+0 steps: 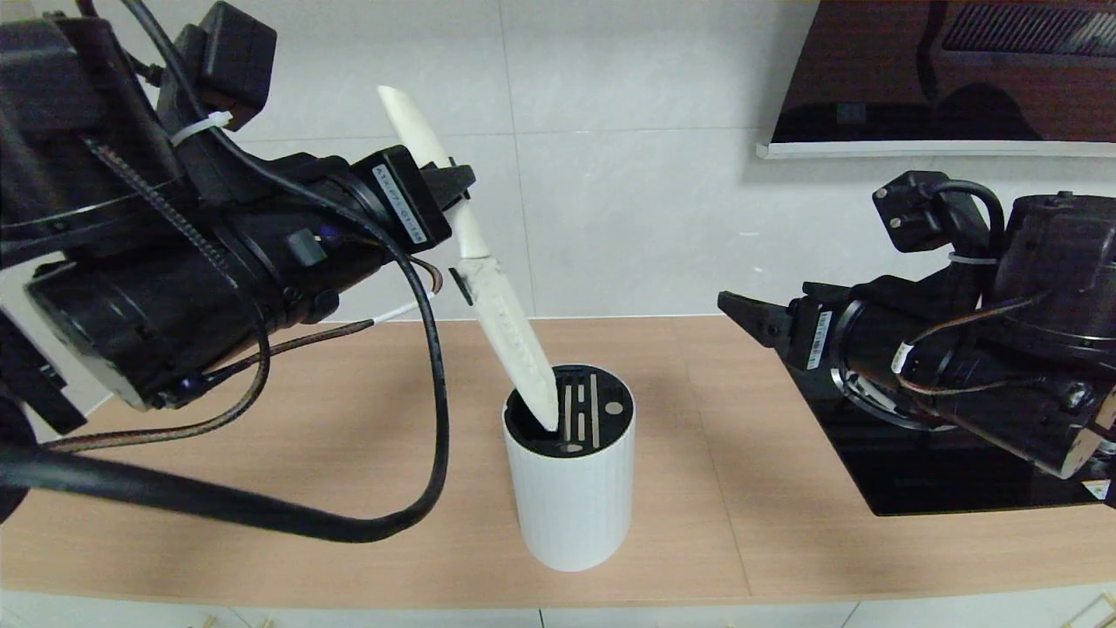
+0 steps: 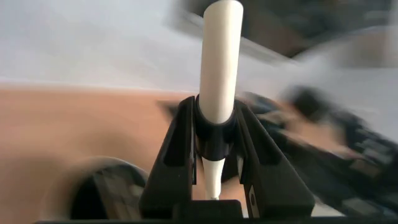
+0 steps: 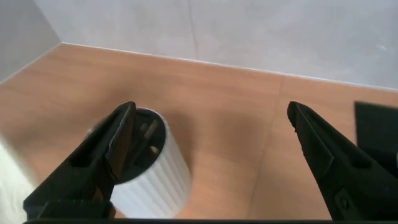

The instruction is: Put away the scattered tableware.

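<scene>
One white knife: handle clamped in left claw, blade tilted, tip still outside the knife block on the counter. Right claw: wide open, empty, beside the block. Risk: the slanted blade may jam on the slot edge or tip the block.

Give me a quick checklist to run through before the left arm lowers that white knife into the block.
1. Grip: left pincer shut on the knife at its handle: ok.
2. Blade tip inside the knife block opening: not ok, it is still outside.
3. Blade vertical over the slot: not ok, it leans.
4. The knife block upright on the countertop: ok.
5. Clearance: right pincer open, apart from the knife block: ok.
6. Slot free below the tip: cannot tell.
</scene>
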You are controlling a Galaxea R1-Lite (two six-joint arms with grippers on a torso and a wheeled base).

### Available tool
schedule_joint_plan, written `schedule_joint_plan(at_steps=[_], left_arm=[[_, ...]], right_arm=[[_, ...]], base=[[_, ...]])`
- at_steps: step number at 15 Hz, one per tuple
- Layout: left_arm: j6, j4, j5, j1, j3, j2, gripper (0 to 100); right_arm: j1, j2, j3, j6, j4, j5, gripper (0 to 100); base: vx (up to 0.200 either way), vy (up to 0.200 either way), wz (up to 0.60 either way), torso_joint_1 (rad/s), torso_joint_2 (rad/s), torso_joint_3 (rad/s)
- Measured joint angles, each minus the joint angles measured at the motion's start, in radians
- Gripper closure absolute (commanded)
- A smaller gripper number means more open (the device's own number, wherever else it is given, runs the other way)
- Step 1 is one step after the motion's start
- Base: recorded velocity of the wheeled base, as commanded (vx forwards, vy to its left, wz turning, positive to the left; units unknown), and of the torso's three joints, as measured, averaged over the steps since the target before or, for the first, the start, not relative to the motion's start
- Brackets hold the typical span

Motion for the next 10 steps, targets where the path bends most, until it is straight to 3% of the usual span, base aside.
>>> schedule_joint_plan(at_steps=[1, 2, 4, 5, 6, 7, 10], left_arm=[[0.024, 0.003, 0.034, -0.013, -0.001, 0.002, 100], [0.028, 0.003, 0.053, -0.027, -0.001, 0.005, 100], [0.041, 0.0, 0.191, -0.07, -0.007, 0.019, 100], [0.063, -0.009, 0.25, -0.088, -0.013, 0.029, 100], [0.119, -0.038, 0.375, -0.104, -0.02, 0.048, 100], [0.177, -0.088, 0.447, -0.116, -0.023, 0.069, 100], [0.296, -0.248, 0.494, -0.161, 0.015, 0.124, 100]], right_arm=[[-0.002, 0.006, 0.005, 0.0, -0.002, 0.0, 0], [-0.005, 0.012, 0.008, 0.0, -0.005, 0.0, 0], [-0.01, 0.023, 0.013, 0.001, -0.006, -0.001, 0], [-0.01, 0.026, 0.017, 0.0, -0.007, 0.0, 0], [-0.009, 0.028, 0.021, 0.0, -0.007, 0.0, 0], [-0.009, 0.03, 0.023, 0.0, -0.006, 0.0, 0], [-0.009, 0.033, 0.027, -0.001, -0.006, 0.0, 0]], base=[[0.0, 0.0, 0.0, 0.0, 0.0, 0.0], [0.0, 0.0, 0.0, 0.0, 0.0, 0.0], [0.0, 0.0, 0.0, 0.0, 0.0, 0.0], [0.0, 0.0, 0.0, 0.0, 0.0, 0.0], [0.0, 0.0, 0.0, 0.0, 0.0, 0.0], [0.0, 0.0, 0.0, 0.0, 0.0, 0.0], [0.0, 0.0, 0.0, 0.0, 0.0, 0.0]])
